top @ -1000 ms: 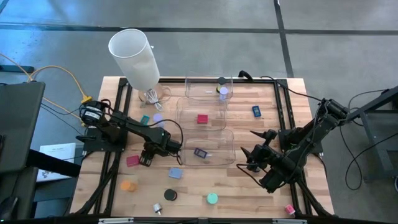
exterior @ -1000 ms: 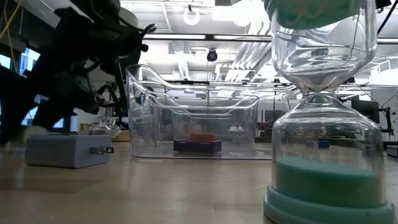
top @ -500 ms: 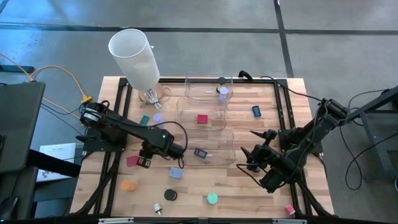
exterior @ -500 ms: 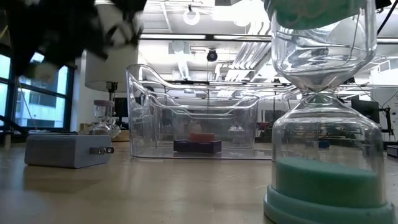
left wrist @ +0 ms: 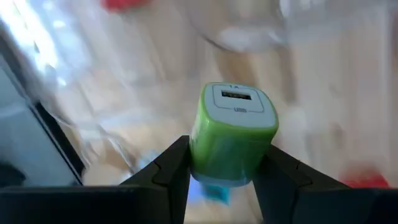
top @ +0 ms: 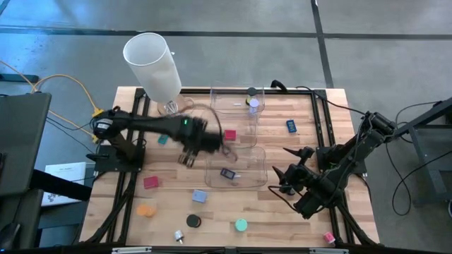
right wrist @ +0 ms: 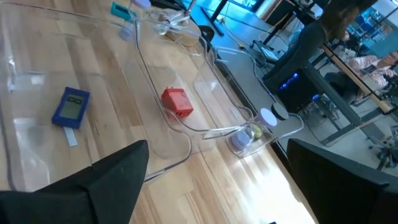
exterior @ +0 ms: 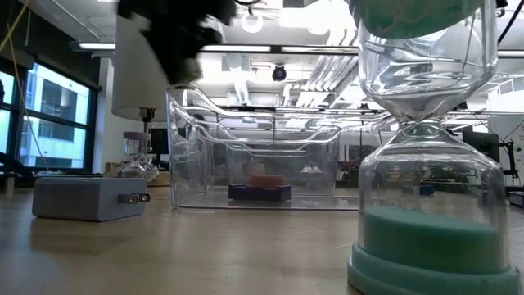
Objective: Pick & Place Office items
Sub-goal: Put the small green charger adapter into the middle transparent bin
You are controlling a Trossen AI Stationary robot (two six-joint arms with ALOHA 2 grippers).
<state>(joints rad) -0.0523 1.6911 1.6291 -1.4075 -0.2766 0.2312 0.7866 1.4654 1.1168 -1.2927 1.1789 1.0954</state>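
Office items lie scattered over the wooden tabletop and in three clear bins. I see my left end effector clenched on a green-and-white block, a small plug-type charger, lifted off the tabletop; in the high view this end effector sits blurred at the edge of the nearest bin, just beside the middle bin. A red block rests in the middle bin, a dark blue block in the nearest one, and a lavender disc in the farthest bin. Loose on the tabletop are a pink block, a light blue block, an orange disc, a black disc, a teal disc and a blue block. My right end effector waits with fingers spread wide, grasping nothing, to the right of the bins. A tall white cylinder stands at the far left corner.
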